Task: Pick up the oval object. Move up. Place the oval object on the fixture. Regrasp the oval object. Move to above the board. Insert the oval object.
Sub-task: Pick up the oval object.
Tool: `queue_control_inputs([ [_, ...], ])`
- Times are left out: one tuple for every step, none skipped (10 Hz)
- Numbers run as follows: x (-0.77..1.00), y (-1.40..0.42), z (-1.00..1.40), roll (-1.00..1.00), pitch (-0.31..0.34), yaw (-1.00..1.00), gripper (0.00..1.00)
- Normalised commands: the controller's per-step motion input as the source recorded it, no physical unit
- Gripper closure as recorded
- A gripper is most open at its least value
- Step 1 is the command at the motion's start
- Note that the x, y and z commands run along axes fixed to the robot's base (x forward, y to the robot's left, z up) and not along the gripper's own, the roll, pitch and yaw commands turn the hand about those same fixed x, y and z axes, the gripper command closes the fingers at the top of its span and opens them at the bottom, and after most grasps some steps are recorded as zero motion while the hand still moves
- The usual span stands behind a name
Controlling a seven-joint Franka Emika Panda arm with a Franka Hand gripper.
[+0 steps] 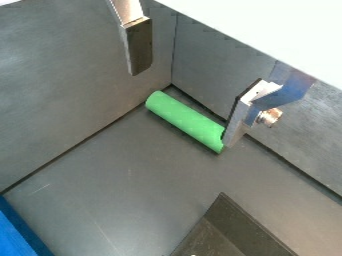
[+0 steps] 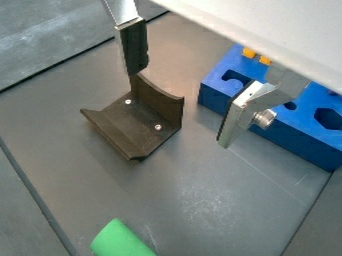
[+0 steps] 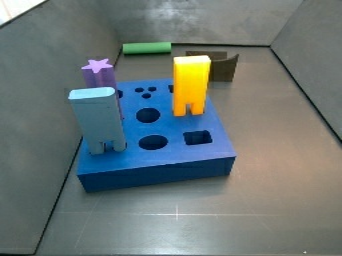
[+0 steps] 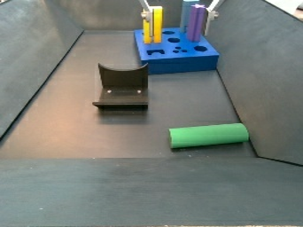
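The oval object [image 4: 208, 135] is a green rod lying flat on the dark floor near a side wall; it also shows at the back in a side view [image 3: 147, 48]. In a wrist view the rod [image 1: 185, 120] lies below the space between my fingers. My gripper [image 1: 185, 106] hangs above the floor, open and holding nothing. The fixture [image 2: 134, 125] is a dark notched block standing off to one side of the rod and the board [image 2: 287, 110]. The bright-blue board [image 3: 154, 150] has shaped holes in its top. The gripper is out of frame in one side view.
A yellow forked block [image 3: 191, 85], a grey-blue rectangular block [image 3: 96, 120] and a purple star piece [image 3: 96, 70] stand in the board. Grey walls [image 4: 48, 53] enclose the floor on all sides.
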Motion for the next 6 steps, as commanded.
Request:
queue_control_inputs([
  [-0.1,0.1,0.0,0.0,0.0,0.0,0.0],
  [-0.14,0.52,-0.23,-0.09,-0.033,-0.32,0.0],
  [-0.01,0.27,-0.3,0.0,-0.066,-0.69,0.0],
  [0.0,0.25,-0.29,0.0,-0.144,-0.74,0.0],
  [0.0,0.32,-0.27,0.0,-0.167,-0.65,0.0],
  [0.0,0.42,-0.52,0.0,-0.146,-0.59,0.0],
])
